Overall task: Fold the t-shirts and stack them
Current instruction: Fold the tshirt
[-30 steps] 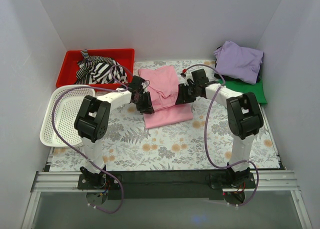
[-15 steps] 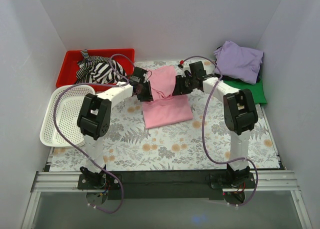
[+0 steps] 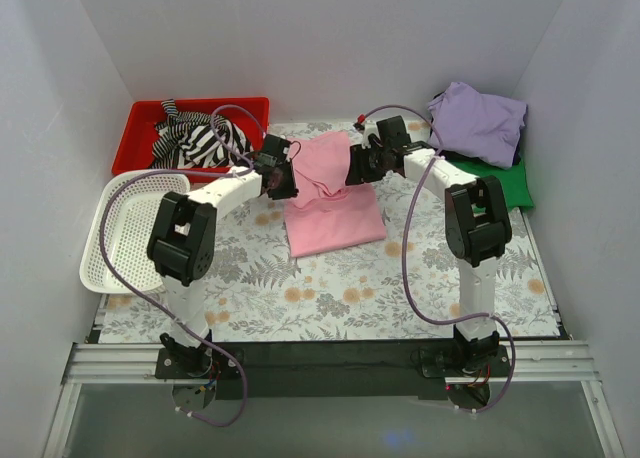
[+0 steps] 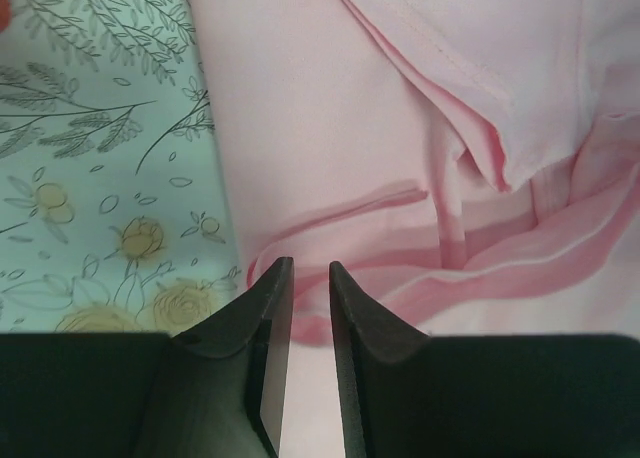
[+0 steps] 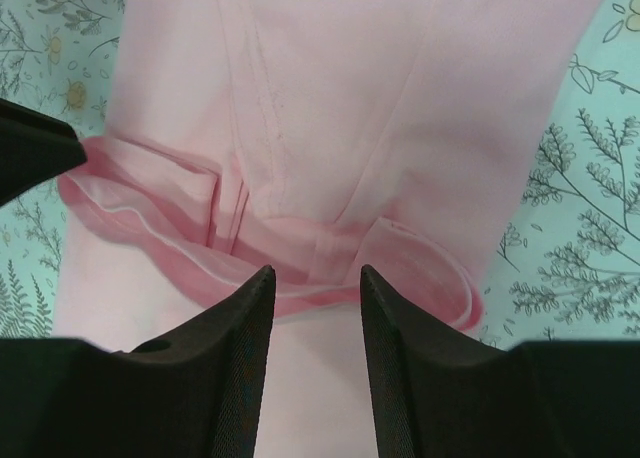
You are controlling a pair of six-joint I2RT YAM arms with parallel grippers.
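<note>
Pink t-shirt [image 3: 336,224]: middle of the tabletop [image 3: 330,293], toward the far edge. Part-folded; a flat panel lies nearer the arms and a doubled, rolled band of cloth crosses it farther back.

Change over the last second: both arms have slid toward the far edge. The left gripper [image 3: 283,182] is now at the shirt's left margin, the right gripper [image 3: 357,166] at its right margin. The near panel has kept its outline (no drag showing there).

Left jaws are almost together, with a thin slit showing pink. Cannot tell whether cloth is nipped. Right jaws stand clearly apart, the rolled fold just past their tips and nothing bunched between them.

Reading: the work has shifted to the shirt's far half, probably the next fold. Folding is unfinished and stacking already begun.

Lavender t-shirt [image 3: 478,118] lies on the green t-shirt [image 3: 508,181] in the far right corner, the likely stack.
</note>
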